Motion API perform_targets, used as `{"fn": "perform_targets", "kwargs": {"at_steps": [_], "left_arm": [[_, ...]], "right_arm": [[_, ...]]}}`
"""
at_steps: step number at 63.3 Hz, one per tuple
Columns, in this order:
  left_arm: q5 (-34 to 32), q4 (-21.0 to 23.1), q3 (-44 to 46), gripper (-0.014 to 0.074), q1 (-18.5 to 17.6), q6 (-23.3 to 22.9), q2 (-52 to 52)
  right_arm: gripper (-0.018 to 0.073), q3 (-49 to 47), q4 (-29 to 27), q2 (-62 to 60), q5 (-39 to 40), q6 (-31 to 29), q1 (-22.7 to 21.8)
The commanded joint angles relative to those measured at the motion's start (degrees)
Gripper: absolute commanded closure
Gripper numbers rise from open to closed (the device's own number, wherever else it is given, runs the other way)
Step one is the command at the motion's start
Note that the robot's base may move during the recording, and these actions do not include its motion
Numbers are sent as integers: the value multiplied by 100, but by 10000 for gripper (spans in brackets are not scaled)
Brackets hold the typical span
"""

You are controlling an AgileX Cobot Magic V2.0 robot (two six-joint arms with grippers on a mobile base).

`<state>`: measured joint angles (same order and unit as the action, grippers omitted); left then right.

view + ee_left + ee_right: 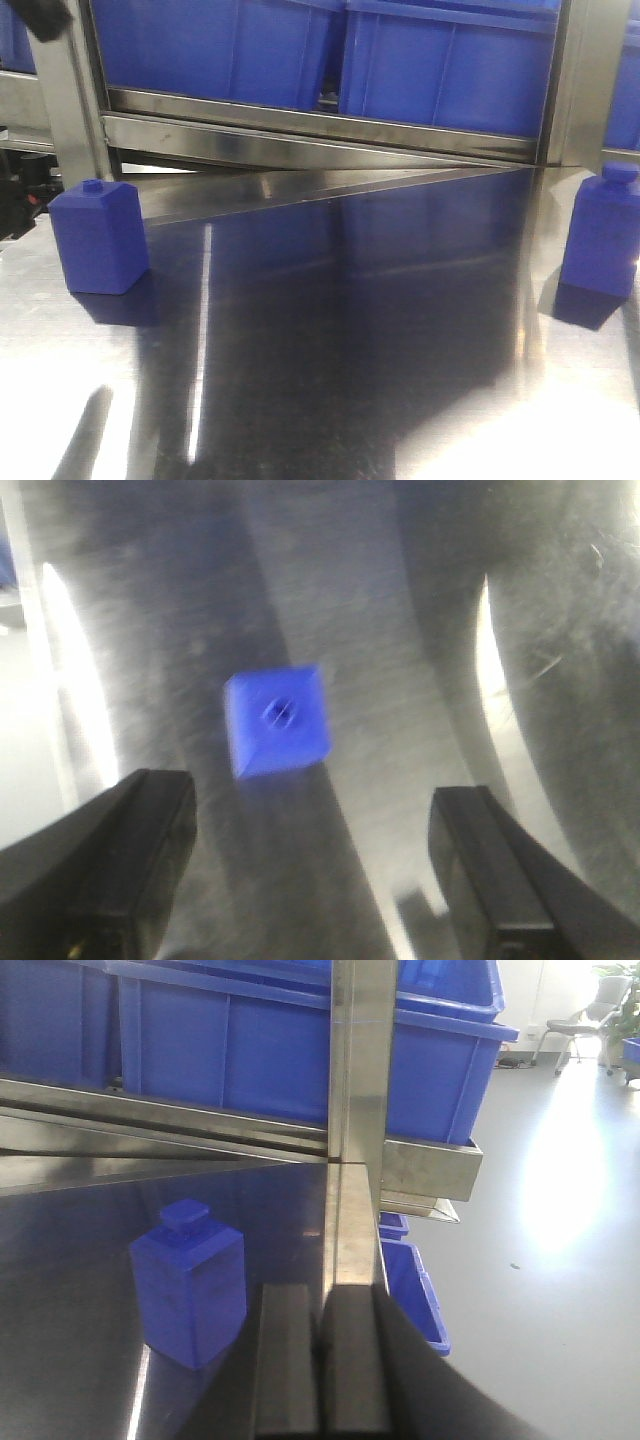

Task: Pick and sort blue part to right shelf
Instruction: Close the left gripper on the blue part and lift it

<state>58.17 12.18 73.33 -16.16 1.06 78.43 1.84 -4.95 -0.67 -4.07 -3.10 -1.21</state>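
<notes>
Two blue bottle-shaped parts stand upright on the steel table. One (98, 238) is at the left, the other (603, 240) at the right edge. In the left wrist view my left gripper (315, 875) is open and empty, hovering above a blue part (278, 720) seen from the top, ahead of the gap between the jaws. In the right wrist view my right gripper (322, 1360) is shut and empty, with a blue part (190, 1285) standing just to its left on the table. Only the edge of my left gripper shows in the front view, at the top left corner.
A steel shelf rail (320, 125) runs along the back with blue bins (440, 60) on it. A vertical steel post (358, 1070) stands ahead of the right gripper. A blue bin (412, 1290) sits on the floor beyond the table's right edge.
</notes>
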Motion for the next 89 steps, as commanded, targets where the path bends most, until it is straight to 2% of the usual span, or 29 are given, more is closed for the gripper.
{"fn": "perform_targets", "kwargs": {"at_steps": [1, 8, 15, 38, 60, 64, 79, 89], "left_arm": [[64, -175, 495, 50, -73, -515, 287], [435, -307, 823, 50, -85, -934, 821], [526, -295, 952, 50, -85, -934, 1240], [544, -388, 952, 50, -401, -934, 2003], [528, -619, 952, 53, -399, -934, 2412], [536, -619, 952, 72, -411, -934, 2422], [536, -619, 952, 241, -412, -934, 2422], [536, -608, 960, 277, -412, -923, 2422]], "right_arm": [[461, -131, -28, -109, 529, 4, -22], [461, -131, -28, -109, 529, 4, -22], [461, -131, -28, -109, 529, 4, -22], [461, -131, -28, -109, 524, 4, -22], [461, -131, -28, -109, 524, 4, -22], [461, -131, -28, -109, 524, 4, -22], [461, -131, -28, -109, 524, 4, -22], [461, -131, -28, -109, 535, 4, -22]]}}
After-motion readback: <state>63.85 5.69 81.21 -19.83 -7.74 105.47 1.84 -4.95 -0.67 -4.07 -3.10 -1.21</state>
